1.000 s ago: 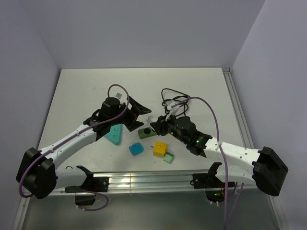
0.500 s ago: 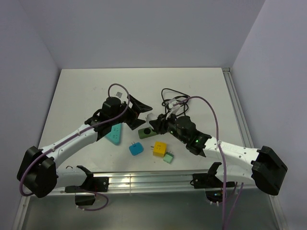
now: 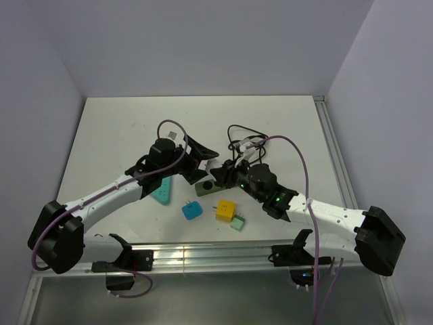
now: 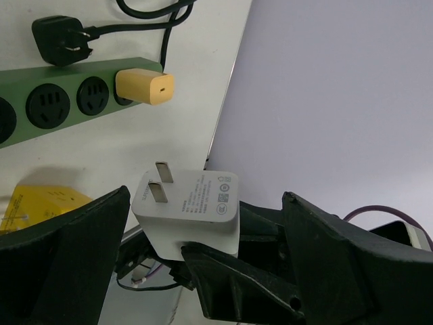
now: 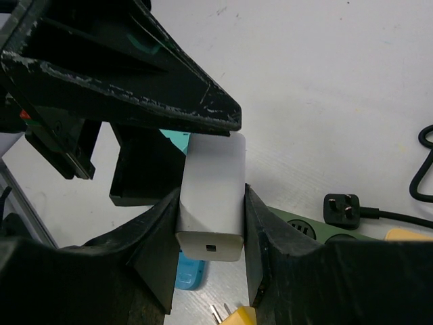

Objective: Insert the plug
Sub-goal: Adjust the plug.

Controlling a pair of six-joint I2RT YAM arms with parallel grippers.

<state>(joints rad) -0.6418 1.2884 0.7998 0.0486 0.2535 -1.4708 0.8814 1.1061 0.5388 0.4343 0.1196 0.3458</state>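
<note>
- White surface [image 3: 115,135] carries a green power strip [image 4: 67,101] near its middle.
- Right fingers [image 5: 152,257] clench the white plug [image 5: 211,196], off the surface beside the strip.
- Left fingers [image 4: 61,257] gape wide, flanking it, holding nothing.

A white, boxy plug [image 4: 193,210] is clamped in the right claw [image 5: 212,193], its two flat metal prongs aimed toward 11 o'clock. At its 10 o'clock, a green power strip [image 4: 61,101] lies flat on the desk [image 4: 101,145].
</note>
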